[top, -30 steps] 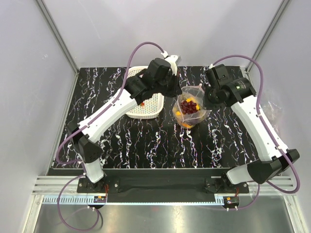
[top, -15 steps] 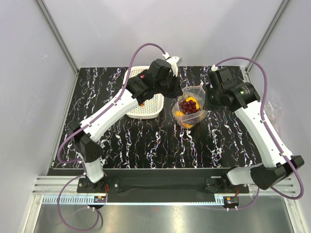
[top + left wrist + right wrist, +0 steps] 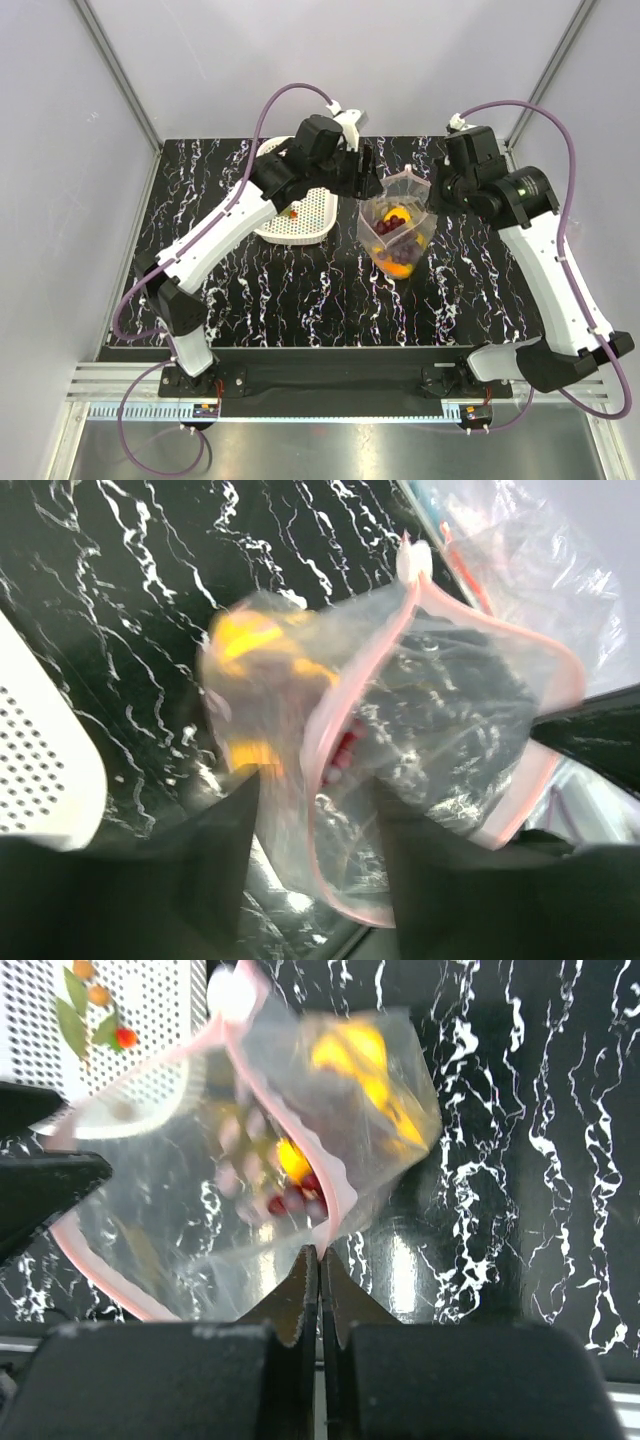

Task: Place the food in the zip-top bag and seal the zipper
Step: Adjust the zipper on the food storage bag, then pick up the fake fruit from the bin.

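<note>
The clear zip-top bag (image 3: pixel 398 228) hangs above the middle of the table, its mouth open. Yellow, orange and dark red food (image 3: pixel 394 224) lies inside it. In the right wrist view my right gripper (image 3: pixel 322 1255) is shut on the bag's rim at the pink zipper (image 3: pixel 338 1198), and the food (image 3: pixel 355 1060) shows through the plastic. My left gripper (image 3: pixel 315 875) is open. The zipper strip (image 3: pixel 318 740) and the bag (image 3: pixel 440 710) run between its spread fingers without being pinched. From above, the left gripper (image 3: pixel 366 176) is at the bag's left and the right gripper (image 3: pixel 436 192) at its right.
The white lattice basket (image 3: pixel 300 222) stands left of the bag under the left arm, with a small orange and red piece and green leaves (image 3: pixel 95 1010) in it. Loose clear plastic (image 3: pixel 520 560) lies by the right wall. Grey walls close in the table.
My left gripper has opened and let go of the bag's rim. The right arm has drawn up, and the bag has shifted with it.
</note>
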Controlling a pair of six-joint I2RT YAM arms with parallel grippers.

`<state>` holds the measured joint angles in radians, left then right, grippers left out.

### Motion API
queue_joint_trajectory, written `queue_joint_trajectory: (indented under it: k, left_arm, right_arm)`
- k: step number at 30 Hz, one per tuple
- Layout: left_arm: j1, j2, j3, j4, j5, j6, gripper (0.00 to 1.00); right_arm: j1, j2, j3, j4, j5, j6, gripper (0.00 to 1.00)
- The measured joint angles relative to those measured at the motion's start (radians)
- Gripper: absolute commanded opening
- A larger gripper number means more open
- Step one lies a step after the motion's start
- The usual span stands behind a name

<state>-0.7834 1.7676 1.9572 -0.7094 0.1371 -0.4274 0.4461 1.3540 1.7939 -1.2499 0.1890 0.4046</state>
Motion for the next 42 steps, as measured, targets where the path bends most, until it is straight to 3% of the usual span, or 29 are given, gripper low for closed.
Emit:
queue_joint_trajectory:
  k: [2,5,9,14,17,21,24,27,33,42]
  left_arm:
    - [0.013,-0.012,-0.005,0.003,0.009,0.001,0.89]
    - [0.043,-0.048,-0.042,0.008,0.022,0.006,0.99]
    - [0.149,-0.111,-0.111,0.014,0.048,0.013,0.99]
    - [0.287,-0.105,-0.108,-0.009,-0.029,0.037,0.99]
    - [0.343,-0.023,-0.025,-0.051,-0.064,0.060,0.99]
    - [0.401,0.203,0.191,-0.100,-0.094,0.119,0.99]
    - [0.423,0.351,0.264,-0.095,-0.128,0.209,0.99]
    - [0.433,0.441,0.243,-0.046,-0.176,0.348,0.99]
    - [0.418,0.468,0.041,0.193,-0.268,0.671,0.99]
    - [0.391,0.576,0.060,0.374,-0.262,1.011,0.99]
  right_arm:
    - [0.000,-0.012,0.017,-0.002,0.005,0.000,0.00]
    - [0.000,-0.030,0.019,-0.008,0.011,0.000,0.00]
    - [0.000,-0.040,-0.003,-0.008,0.013,-0.001,0.00]
    - [0.000,-0.052,-0.072,-0.001,0.012,-0.001,0.00]
    - [0.000,-0.055,-0.090,0.013,0.010,-0.001,0.00]
    - [0.000,-0.072,-0.111,0.037,0.006,-0.005,0.00]
    - [0.000,-0.084,-0.125,0.052,0.000,-0.006,0.00]
    - [0.000,-0.087,-0.136,0.064,-0.011,-0.009,0.00]
    - [0.000,-0.087,-0.163,0.099,-0.041,-0.016,0.00]
    - [0.000,-0.087,-0.207,0.143,-0.082,-0.033,0.00]
